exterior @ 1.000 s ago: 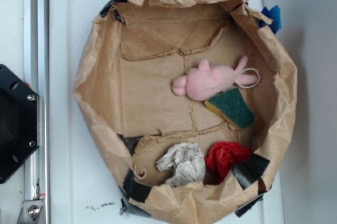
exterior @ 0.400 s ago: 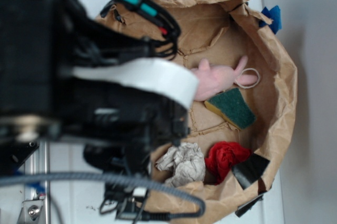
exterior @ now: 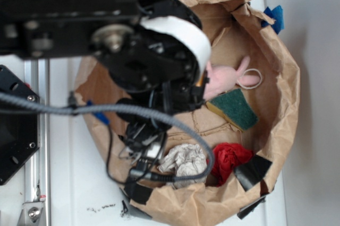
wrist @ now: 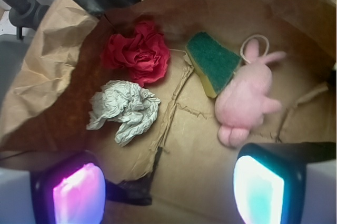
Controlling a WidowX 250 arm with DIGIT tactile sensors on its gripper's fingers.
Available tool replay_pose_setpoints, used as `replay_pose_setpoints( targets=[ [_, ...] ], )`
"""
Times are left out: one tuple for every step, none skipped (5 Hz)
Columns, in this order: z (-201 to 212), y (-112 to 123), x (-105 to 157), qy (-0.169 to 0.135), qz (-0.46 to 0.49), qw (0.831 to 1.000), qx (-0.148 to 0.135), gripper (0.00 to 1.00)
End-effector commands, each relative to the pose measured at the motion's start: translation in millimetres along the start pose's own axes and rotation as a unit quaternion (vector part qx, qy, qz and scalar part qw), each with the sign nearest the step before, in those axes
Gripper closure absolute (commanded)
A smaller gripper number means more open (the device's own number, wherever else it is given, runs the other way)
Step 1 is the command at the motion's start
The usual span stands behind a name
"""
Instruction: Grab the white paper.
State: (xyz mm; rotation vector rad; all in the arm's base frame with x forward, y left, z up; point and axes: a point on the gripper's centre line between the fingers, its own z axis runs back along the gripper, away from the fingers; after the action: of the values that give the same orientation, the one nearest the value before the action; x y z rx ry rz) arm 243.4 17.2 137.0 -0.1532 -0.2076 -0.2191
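The white paper (wrist: pixel 125 109) is a crumpled greyish wad lying on the floor of the brown paper bag basin (wrist: pixel 42 77), just beside the red cloth (wrist: pixel 137 51). My gripper (wrist: pixel 168 192) is open and hangs above the bag floor. Its pink-lit and teal-lit pads (wrist: pixel 260 187) stand wide apart with nothing between them. The paper lies ahead and to the left of the pads, apart from them. In the exterior view the white paper (exterior: pixel 183 161) sits near the bag's front wall, partly behind a grey cable. My arm (exterior: pixel 154 61) covers the bag's left half and hides the fingers.
A pink plush toy (wrist: pixel 245 98) and a green-and-yellow sponge (wrist: pixel 213 62) lie to the right of the paper. The red cloth (exterior: pixel 229 158) touches the paper's right side. Raised bag walls (exterior: pixel 287 77) with black tape patches (exterior: pixel 252 172) ring everything.
The arm, absent a second ago, came in from the left and has shifted down and right over the bag's middle. The objects in the bag have not moved.
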Motion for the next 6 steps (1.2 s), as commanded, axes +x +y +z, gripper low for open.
replay_pose_setpoints(
  targets=[
    [-25,5,19,-0.008,0.019,1.0,0.008,0.0],
    [-45,-19,16,0.003,-0.028,0.999,-0.015,0.0],
    [-49,-32,14,0.01,-0.037,0.998,-0.048,0.0],
    [-56,-40,12,0.019,-0.041,0.997,-0.07,0.0],
    [-69,-43,13,0.021,-0.034,0.996,-0.081,0.0],
    [-84,-46,14,0.02,-0.033,0.995,-0.093,0.0]
  ],
)
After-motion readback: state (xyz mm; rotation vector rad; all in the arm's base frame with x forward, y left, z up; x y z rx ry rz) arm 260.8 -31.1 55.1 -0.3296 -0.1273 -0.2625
